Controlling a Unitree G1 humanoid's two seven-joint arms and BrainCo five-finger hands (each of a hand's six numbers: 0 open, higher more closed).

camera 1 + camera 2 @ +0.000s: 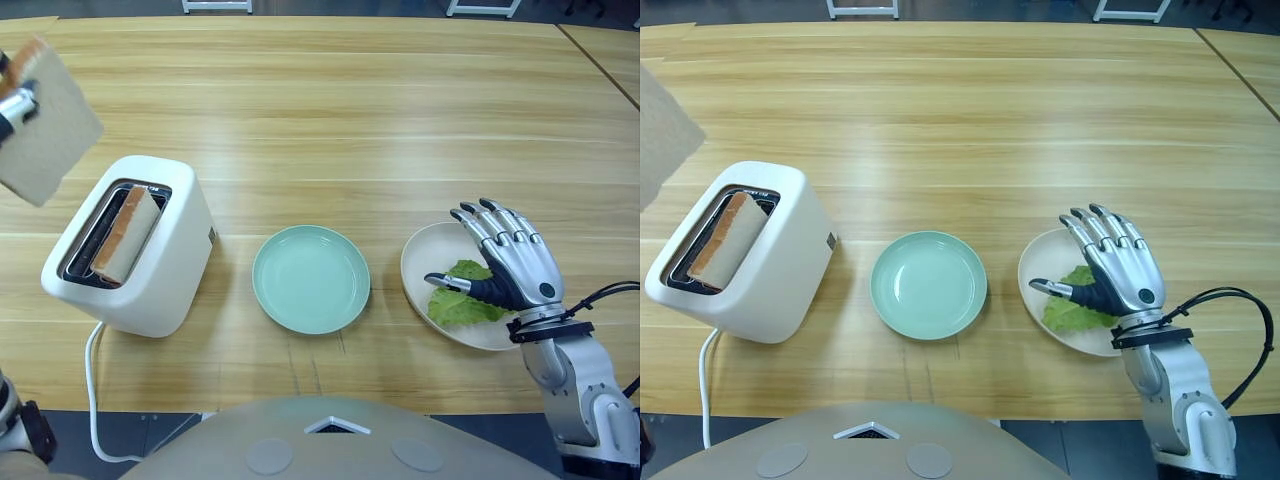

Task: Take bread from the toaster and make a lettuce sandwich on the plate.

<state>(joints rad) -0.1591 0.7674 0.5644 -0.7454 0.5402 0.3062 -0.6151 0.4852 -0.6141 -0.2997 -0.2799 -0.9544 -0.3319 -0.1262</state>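
A white toaster [150, 280] stands at the left with one bread slice [128, 232] sticking out of its slot. My left hand [14, 108] is at the far left edge, above the toaster, shut on a second bread slice [45, 125] held in the air. The pale green plate [311, 278] sits bare in the middle. To its right a cream plate [432, 250] holds lettuce [460, 305]. My right hand [505, 262] hovers over that lettuce with fingers spread open, thumb close to the leaves.
The toaster's white cord [93, 395] trails off the table's front edge. Bare wooden tabletop [350, 120] stretches behind the plates. A table seam runs at the far right corner.
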